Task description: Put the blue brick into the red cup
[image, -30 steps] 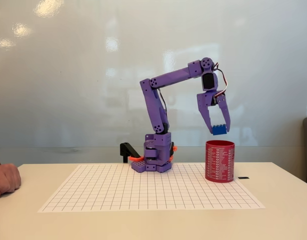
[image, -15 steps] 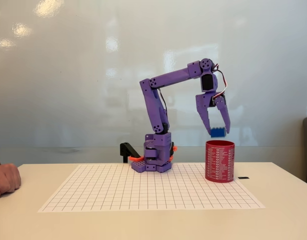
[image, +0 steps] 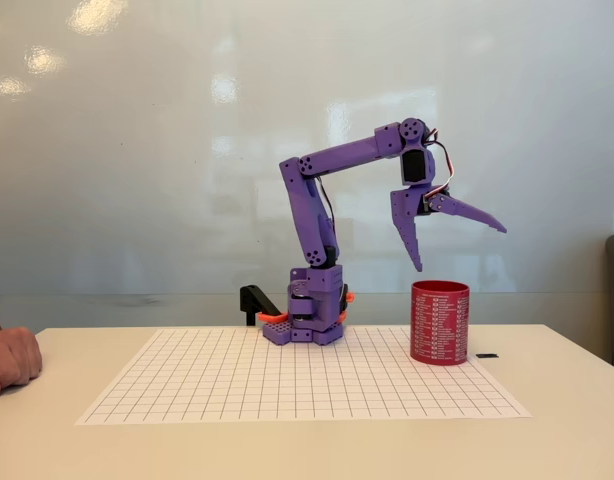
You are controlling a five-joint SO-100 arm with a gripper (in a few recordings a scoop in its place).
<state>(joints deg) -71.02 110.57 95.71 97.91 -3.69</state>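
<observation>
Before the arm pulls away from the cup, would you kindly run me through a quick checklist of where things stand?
1. Claw open, jaws spread wide: ok.
2. Claw empty, nothing between the fingers: ok.
3. Claw above the cup, clear of its rim: ok.
4. Cup upright on the table: ok.
5. Brick inside the cup: cannot tell, the wall hides the inside.
6. Person's hand at the left edge, far from the arm: ok.

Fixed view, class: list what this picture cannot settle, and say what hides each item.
- Inside of the red cup: hidden by its own wall from this side-on camera, so its contents cannot be checked.
- Cup's white print: too small to read.
- Person's hand: cut off by the left edge.
- The open hand holds nothing visible.
</observation>
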